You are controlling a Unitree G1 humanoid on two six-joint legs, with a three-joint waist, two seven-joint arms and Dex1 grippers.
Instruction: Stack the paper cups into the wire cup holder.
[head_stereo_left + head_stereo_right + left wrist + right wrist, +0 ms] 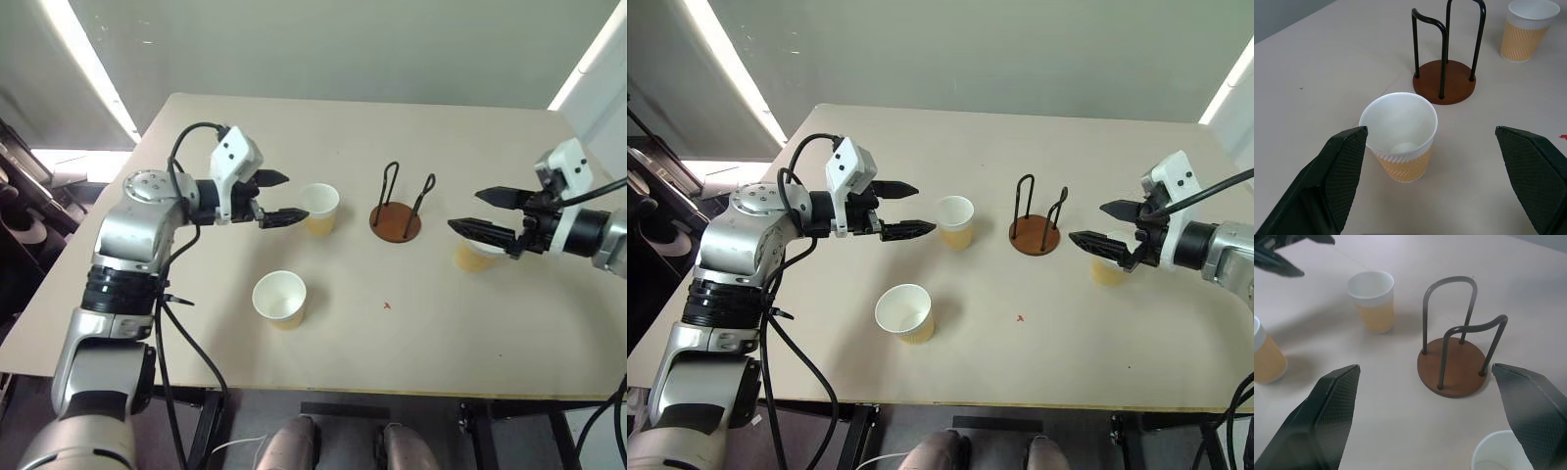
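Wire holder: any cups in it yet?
Empty. The holder shows a bare brown base between its loops; three cups stand apart on the table.

The left arm is raised from the left side with the elbow bent, and its forearm is carried inward. The left gripper [274, 199] is held roughly level, tipped slightly downward and pointed to the right. Its two black fingers [1342, 171] are spread wide, and nothing is gripped between them. The right arm is brought in from the right edge. The right gripper [487, 213] is aimed leftward, tipped slightly down, its jaws likewise parted wide and empty.
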